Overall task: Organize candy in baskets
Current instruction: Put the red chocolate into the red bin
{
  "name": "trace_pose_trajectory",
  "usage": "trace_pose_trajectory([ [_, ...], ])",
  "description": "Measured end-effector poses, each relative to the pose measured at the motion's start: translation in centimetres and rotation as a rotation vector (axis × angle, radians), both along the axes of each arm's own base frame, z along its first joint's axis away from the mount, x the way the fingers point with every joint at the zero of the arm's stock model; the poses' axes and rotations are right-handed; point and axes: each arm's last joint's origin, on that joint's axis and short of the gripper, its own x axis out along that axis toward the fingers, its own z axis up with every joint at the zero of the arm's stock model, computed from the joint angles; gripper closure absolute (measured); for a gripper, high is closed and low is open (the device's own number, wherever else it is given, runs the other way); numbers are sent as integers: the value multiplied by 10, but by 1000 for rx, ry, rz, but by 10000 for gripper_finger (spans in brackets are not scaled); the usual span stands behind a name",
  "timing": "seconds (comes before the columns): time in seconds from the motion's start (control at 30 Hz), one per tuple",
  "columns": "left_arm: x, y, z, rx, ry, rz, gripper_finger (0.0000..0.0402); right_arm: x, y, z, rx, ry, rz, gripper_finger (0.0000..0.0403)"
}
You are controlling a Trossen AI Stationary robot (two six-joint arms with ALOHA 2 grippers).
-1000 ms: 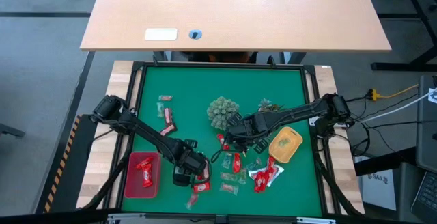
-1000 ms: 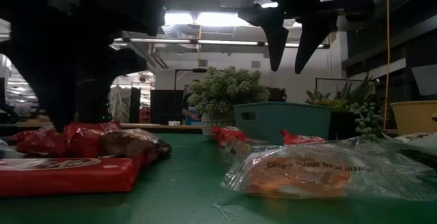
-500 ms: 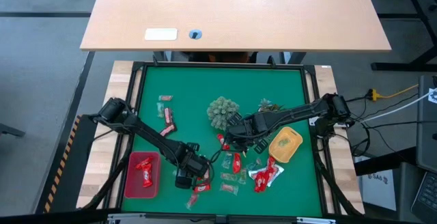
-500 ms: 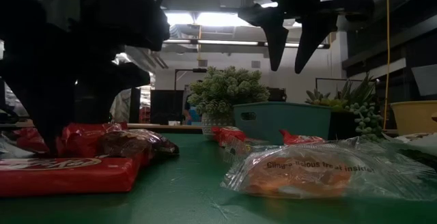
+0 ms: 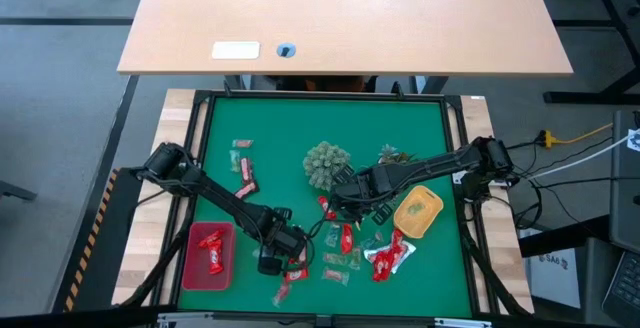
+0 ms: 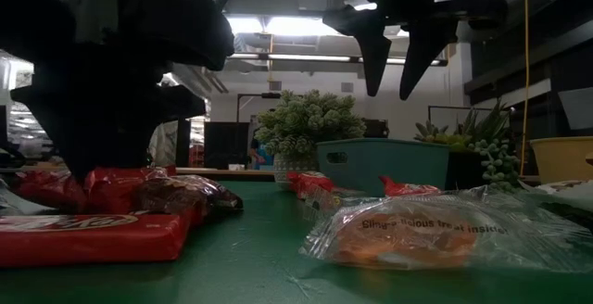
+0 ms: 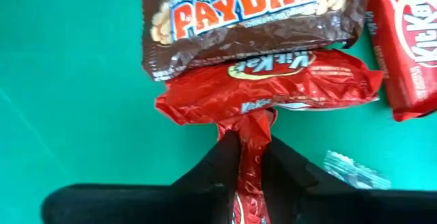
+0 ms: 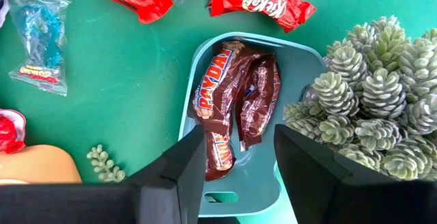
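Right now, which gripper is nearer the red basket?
Left. The left gripper sits just beside the red basket, pinching a KitKat wrapper; the right gripper hovers farther away above the blue basket.

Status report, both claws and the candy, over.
Left claw shut on red KitKat, another lying against it. Right claw open above blue basket holding PayDays. Nothing in the way.

You see a shiny red crinkled KitKat wrapper (image 7: 273,91), a dark brown PayDay wrapper (image 7: 252,19) with orange lettering, and a green table mat (image 7: 75,94).
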Motion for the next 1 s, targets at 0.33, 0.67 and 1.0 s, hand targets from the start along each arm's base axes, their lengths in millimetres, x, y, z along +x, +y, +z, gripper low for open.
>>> trace_pose_trajectory([
  [0.33,14,-8,29,-102,7,21,359,0,0,0,2,0,0,230],
  [0.67,2,-17,75,-24,170,3,359,0,0,0,3,-1,0,230],
  [1.0,-42,-36,93,63,339,106,360,0,0,0,7,-2,1,230],
])
